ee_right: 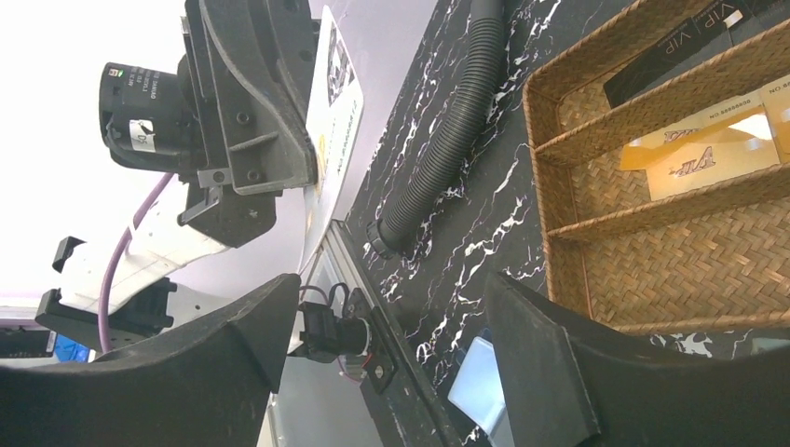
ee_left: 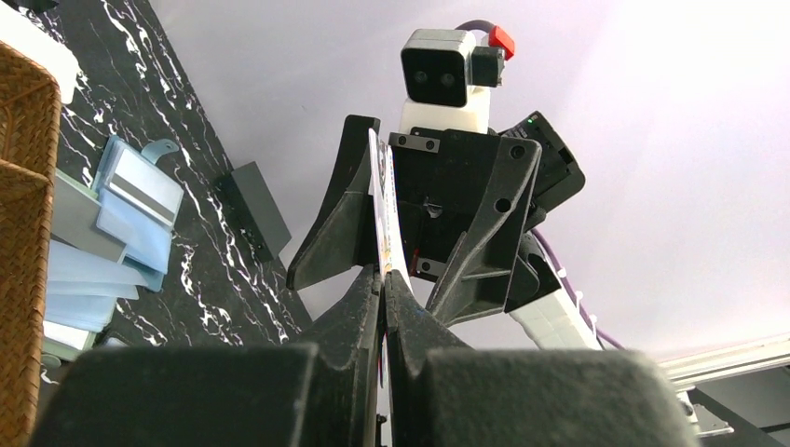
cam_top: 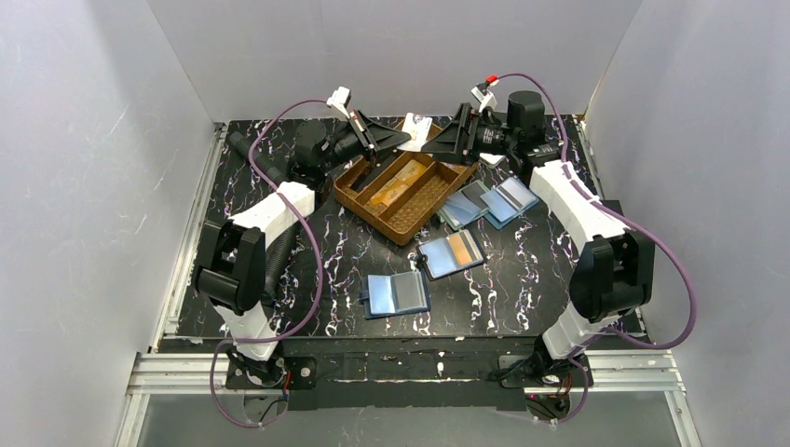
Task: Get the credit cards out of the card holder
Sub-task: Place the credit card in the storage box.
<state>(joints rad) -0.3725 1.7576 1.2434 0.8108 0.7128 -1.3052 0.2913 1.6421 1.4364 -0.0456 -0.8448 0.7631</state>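
top view: left pincer (cam_top: 407,140) grips a white card (cam_top: 418,128) over the wicker tray (cam_top: 373,200), right pincer (cam_top: 432,145) just beside it. orange credit cards (cam_top: 396,186) lie in the tray, one in an open blue holder (cam_top: 436,256) on the surface (cam_top: 307,307).
left wrist: card pinched tight, its far end between the right fingers.
right wrist: right pincer spread wide, gripping nothing.

Black marbled table (cam_top: 307,279), brown woven tray (cam_top: 407,235), orange cards (cam_top: 396,184) (white card (ee_right: 333,112))

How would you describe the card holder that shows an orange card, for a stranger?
Find the brown woven tray in the middle of the black marbled table. Off its near corner lies an open blue folding holder. Alone among the blue holders, it shows a yellow-orange card.
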